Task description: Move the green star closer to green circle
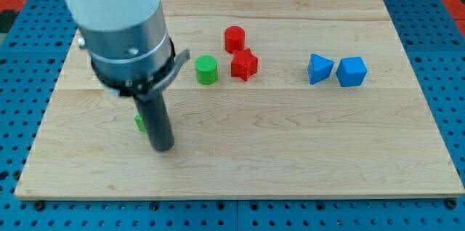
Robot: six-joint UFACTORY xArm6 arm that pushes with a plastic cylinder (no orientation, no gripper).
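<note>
The green circle [206, 69], a short green cylinder, stands on the wooden board [290, 151] left of centre, near the view's top. The green star [139, 122] is mostly hidden behind my rod; only a small green edge shows at the rod's left side. My tip [163, 146] rests on the board, right beside the star on its right and slightly below it. The star lies well to the lower left of the green circle.
A red cylinder [234, 38] and a red star [244, 65] sit just right of the green circle. A blue triangle-like block [319, 68] and a blue cube [352, 71] sit at the right. The arm's grey body [127, 27] covers the upper left.
</note>
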